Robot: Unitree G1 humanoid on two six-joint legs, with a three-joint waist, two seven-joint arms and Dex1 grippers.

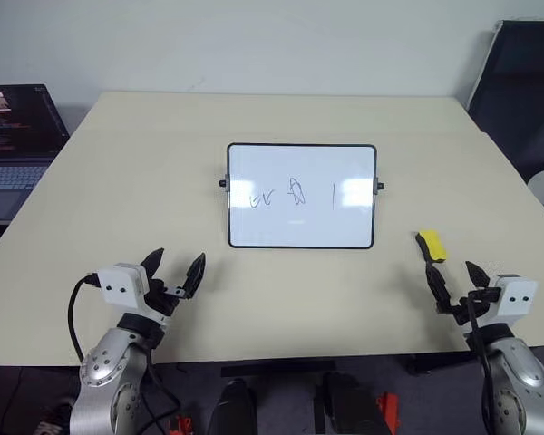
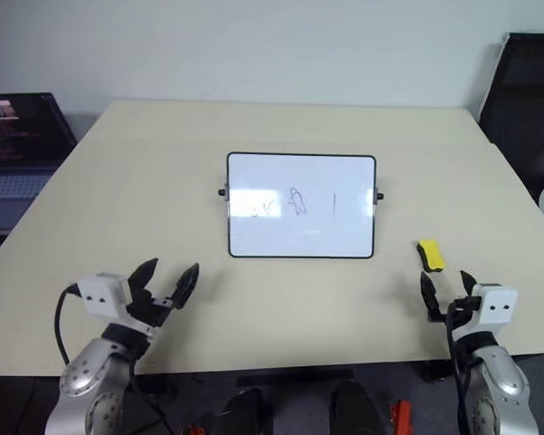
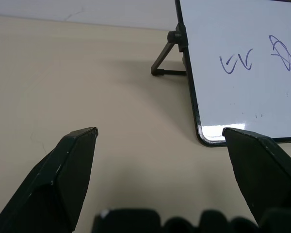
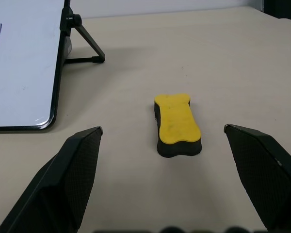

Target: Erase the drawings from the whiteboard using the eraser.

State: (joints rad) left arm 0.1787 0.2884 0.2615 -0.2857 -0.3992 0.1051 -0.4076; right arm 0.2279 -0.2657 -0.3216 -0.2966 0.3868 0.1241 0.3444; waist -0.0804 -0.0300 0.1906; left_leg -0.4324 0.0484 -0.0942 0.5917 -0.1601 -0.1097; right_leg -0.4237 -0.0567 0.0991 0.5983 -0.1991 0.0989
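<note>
I have the right tool (image 1: 451,288) spread wide and holding nothing, hovering over the table (image 1: 145,163) just short of the eraser (image 4: 177,124), which lies flat on the table a little to the right of the whiteboard (image 1: 301,195) and level with its lower right corner. The whiteboard stands propped on its small stand near the middle of the table, and the drawings (image 1: 292,192) are untouched across its middle: some squiggles, a looped figure and a short stroke. My step now is the pick-up. The eraser points lengthwise away from the right tool and sits centred between its fingers in the right wrist view, so I judge the clean way is to go straight forward and down, then close across the narrow sides, gripping the yellow top high enough that the black base stays free to wipe. The left tool (image 1: 173,275) is also wide and empty, near the whiteboard's lower left corner; I could use it to steady the frame, since the propped board may tip under pressure.
</note>
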